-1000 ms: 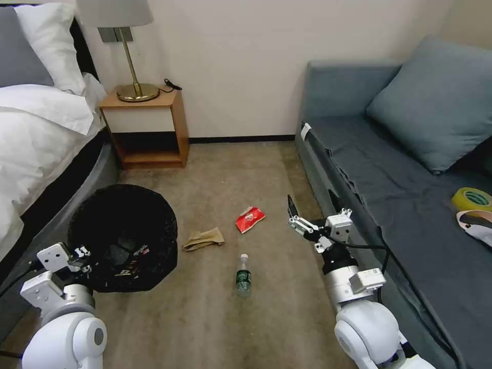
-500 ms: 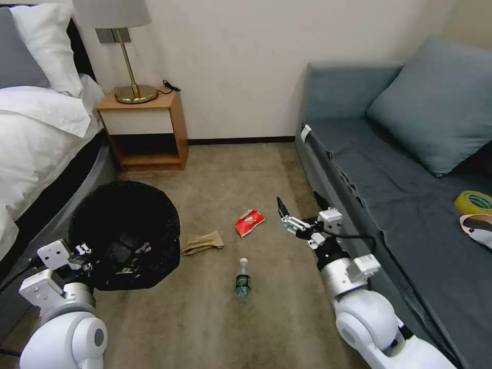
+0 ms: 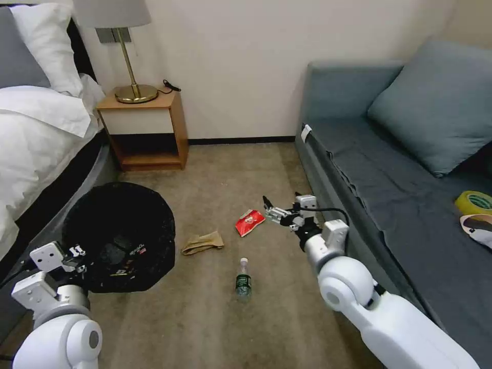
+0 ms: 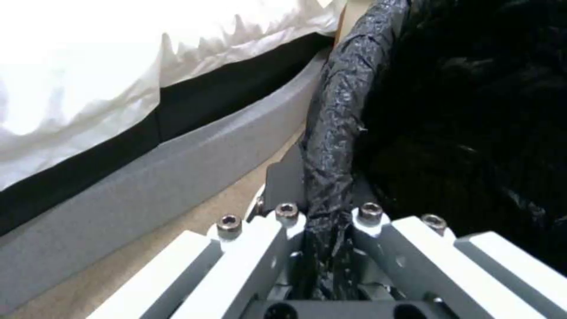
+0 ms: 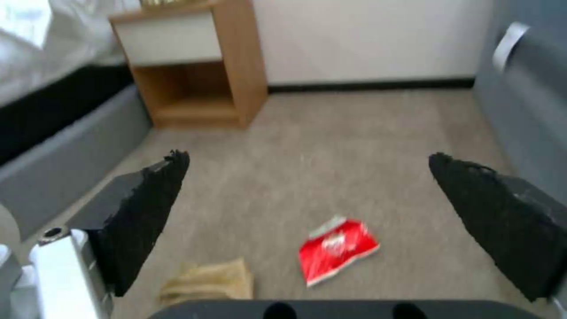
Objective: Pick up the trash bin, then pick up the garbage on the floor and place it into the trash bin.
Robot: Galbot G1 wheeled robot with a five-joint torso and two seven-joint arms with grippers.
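The trash bin (image 3: pixel 120 233), lined with a crinkly black bag, hangs low at the left beside the bed. My left gripper (image 3: pixel 78 253) is shut on its near rim; in the left wrist view the bag-covered rim (image 4: pixel 331 146) runs between the fingers of the left gripper (image 4: pixel 322 210). On the carpet lies the garbage: a red snack packet (image 3: pixel 249 222), a crumpled brown paper bag (image 3: pixel 203 241) and a small clear bottle with a green label (image 3: pixel 243 279). My right gripper (image 3: pixel 270 209) is open, just right of and slightly above the red packet (image 5: pixel 336 250), holding nothing.
A bed (image 3: pixel 36 138) borders the left side. A wooden nightstand (image 3: pixel 146 128) with a brass lamp (image 3: pixel 134 92) stands at the back wall. A grey sofa (image 3: pixel 389 179) with a cushion and a yellow tape roll (image 3: pixel 474 201) runs along the right. Carpet lies open between them.
My right arm has reached forward, left and lower, bringing the open gripper close to the red packet. The left gripper and bin have shifted slightly left and up.
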